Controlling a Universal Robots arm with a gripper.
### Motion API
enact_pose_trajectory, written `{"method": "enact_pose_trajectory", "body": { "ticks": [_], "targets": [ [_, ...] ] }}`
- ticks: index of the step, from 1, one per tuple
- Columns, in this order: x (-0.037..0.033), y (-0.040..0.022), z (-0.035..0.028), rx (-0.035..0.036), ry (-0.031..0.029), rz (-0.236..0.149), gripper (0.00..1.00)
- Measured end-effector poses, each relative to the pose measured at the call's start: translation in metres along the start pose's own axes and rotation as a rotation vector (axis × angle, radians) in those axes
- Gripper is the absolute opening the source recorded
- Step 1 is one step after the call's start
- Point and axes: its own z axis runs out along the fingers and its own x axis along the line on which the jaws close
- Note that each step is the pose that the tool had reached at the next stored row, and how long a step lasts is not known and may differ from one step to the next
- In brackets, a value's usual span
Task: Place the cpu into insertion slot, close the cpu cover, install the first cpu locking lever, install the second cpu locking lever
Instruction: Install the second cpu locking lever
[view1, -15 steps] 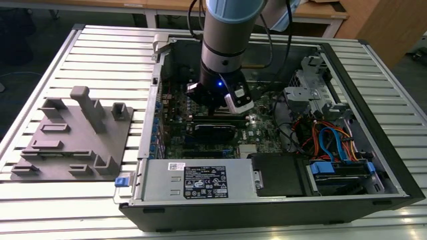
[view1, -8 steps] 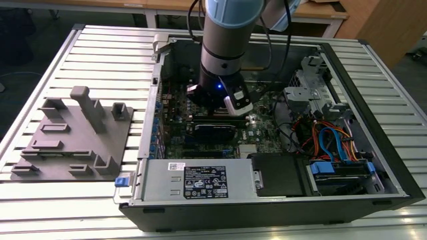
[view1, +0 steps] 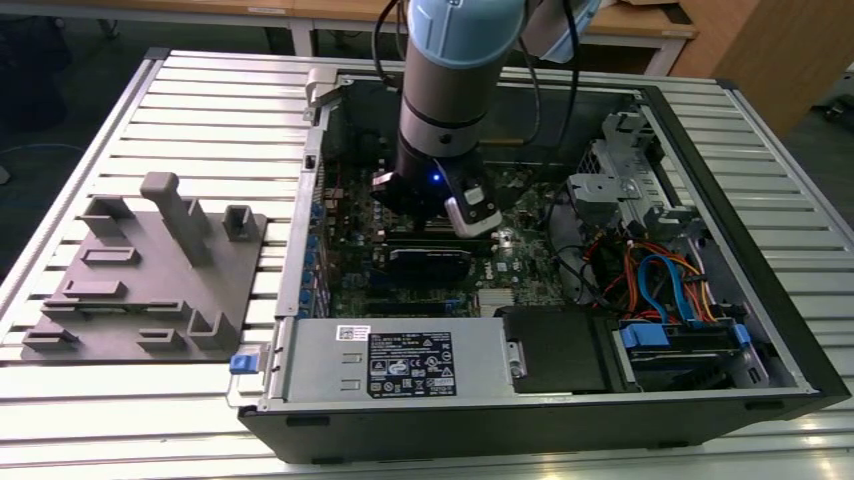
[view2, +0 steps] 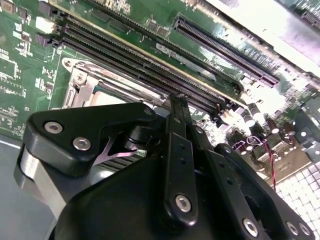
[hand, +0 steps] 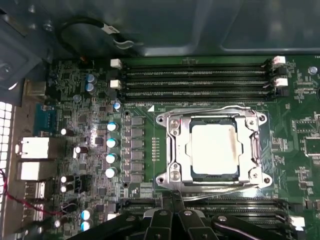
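- The cpu sits in the insertion slot, centre right of the first wrist view, with the cpu cover shut over it.
- My gripper, fingers pressed together and empty, points down just beside the socket's edge.
- In the exterior view, my arm hides the socket.

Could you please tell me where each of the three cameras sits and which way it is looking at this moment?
Exterior view: above and off the arm, looking down at the open computer case, the arm reaching in.
First wrist view: on the arm, looking along the claw at the cpu under the cpu cover.
Second wrist view: beside the claw, low over the board.
Both wrist views share the claw, cpu cover and memory slots.
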Motion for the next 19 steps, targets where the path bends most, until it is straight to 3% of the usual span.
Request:
{"method": "enact_pose_trajectory", "body": {
  "ticks": [2,6,12,19],
  "targets": [
    [0.0006,-0.0008,0.0006,-0.0093,0.0003,0.000,0.10],
    [0.0007,-0.0043,0.0010,-0.0141,0.0005,-0.001,0.10],
    [0.0008,-0.0087,0.0005,-0.0491,0.0016,-0.002,0.10],
    [0.0007,-0.0132,0.0010,-0.0562,0.0016,-0.002,0.10]
  ]
}}
